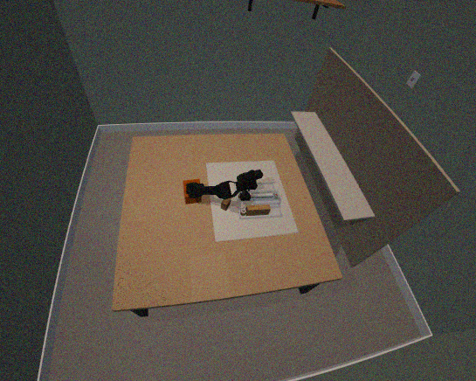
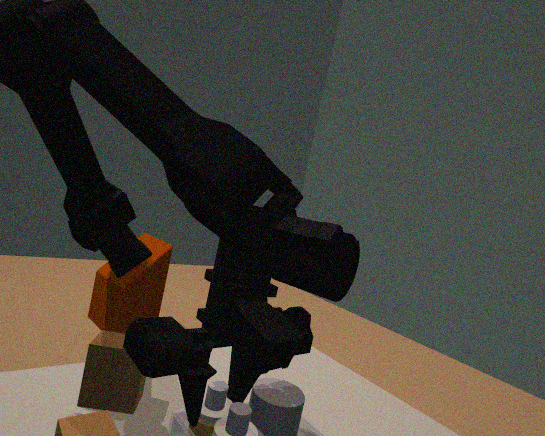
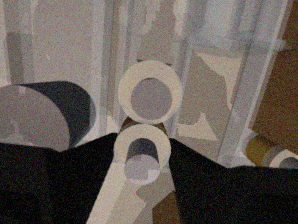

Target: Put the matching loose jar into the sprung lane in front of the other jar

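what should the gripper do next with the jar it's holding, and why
Probably ease the held jar a little further into the lane, slowly. The gripper is shut on it, and in the wrist view it sits right up against the matching jar ahead, between the lane rails. Whether it has passed the front stop cannot be told, so letting go looks premature.

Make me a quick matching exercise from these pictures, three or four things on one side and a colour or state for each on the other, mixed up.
Things:
1. gripper
2. block under the arm's base
3. mat
4. big cylinder

Descriptions:
A. orange
B. white, lying on the table
C. shut on a jar
D. grey, standing beside the small jars

Pairs: 1-C, 2-A, 3-B, 4-D
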Available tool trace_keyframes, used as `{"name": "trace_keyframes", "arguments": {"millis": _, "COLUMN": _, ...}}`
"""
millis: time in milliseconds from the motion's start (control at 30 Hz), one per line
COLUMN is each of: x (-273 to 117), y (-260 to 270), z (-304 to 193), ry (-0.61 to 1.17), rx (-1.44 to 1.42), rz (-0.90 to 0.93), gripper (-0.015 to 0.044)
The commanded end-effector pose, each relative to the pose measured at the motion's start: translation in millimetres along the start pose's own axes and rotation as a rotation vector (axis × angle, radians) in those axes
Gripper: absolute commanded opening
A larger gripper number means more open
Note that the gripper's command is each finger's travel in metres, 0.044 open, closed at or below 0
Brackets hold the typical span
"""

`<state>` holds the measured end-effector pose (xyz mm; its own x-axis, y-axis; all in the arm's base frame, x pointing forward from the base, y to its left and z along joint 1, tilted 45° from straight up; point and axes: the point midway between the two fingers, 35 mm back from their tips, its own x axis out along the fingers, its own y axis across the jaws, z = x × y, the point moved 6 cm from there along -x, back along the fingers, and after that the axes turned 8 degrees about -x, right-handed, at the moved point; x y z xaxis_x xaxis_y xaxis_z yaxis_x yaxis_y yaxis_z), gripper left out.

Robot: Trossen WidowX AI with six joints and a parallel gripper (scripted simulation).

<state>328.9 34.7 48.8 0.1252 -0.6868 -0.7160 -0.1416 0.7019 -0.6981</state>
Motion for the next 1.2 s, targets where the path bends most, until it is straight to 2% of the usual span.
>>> {"name": "trace_keyframes", "arguments": {"millis": 0, "x": 0.4, "y": -2.3, "z": 0.3, "ry": -0.007, "rx": 0.010, "rz": -0.014, "gripper": 0.0000}}
{"name": "trace_keyframes", "arguments": {"millis": 1167, "x": 0.5, "y": -1.4, "z": -5.5, "ry": -0.007, "rx": 0.010, "rz": -0.014, "gripper": 0.0000}}
